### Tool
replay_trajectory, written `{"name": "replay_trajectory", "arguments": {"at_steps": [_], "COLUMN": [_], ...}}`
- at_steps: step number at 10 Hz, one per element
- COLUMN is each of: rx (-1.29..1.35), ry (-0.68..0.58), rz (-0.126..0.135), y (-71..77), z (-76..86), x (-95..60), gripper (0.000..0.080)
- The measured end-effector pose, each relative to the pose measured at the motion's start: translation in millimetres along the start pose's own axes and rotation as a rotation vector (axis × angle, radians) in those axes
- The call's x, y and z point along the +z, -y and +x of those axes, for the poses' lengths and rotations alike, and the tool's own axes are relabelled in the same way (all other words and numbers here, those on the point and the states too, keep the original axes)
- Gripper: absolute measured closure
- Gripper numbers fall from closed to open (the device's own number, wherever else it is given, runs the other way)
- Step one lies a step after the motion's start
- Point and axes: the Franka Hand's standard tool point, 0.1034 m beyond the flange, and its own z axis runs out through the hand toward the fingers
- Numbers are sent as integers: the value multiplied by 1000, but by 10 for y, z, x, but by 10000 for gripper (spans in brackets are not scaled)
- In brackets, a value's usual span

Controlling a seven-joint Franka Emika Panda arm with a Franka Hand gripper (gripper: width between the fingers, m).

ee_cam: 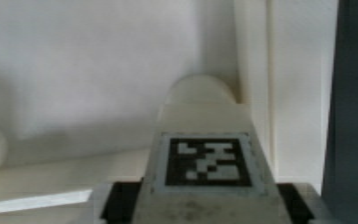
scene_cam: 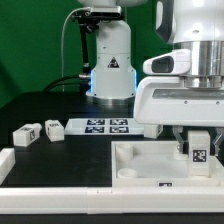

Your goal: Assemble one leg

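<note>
Wrist view only: leg clamped between closed gripper jaws, tag facing camera. Exterior view only: held leg over tabletop; marker board beyond tabletop. Black table, dark green backdrop.

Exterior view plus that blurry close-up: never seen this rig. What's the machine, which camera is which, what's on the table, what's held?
The machine is a single robot arm; its base stands at the back, and its end effector hangs at the exterior view's right. The exterior view comes from a fixed camera off the arm. The close-up comes from a camera on the wrist, looking down along the held part. On the black table lie the large white square tabletop, the flat marker board, and two loose legs at the exterior view's left. The end effector is shut on the leg, a small white tagged block, held over the tabletop.
</note>
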Motion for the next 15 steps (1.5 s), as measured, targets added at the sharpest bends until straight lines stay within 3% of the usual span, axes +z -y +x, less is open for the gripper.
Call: {"name": "replay_trajectory", "arguments": {"at_steps": [3,9,13,14,15], "rx": [106,1005,1405,1443,1415], "ry": [1,-3,17,20,20], "rz": [3,-8,18,20,21], "y": [0,13,29,39,38], "z": [-2,-13,19,15,14], "x": [2,27,37,37,37], "gripper": [513,512,512,419,419]}}
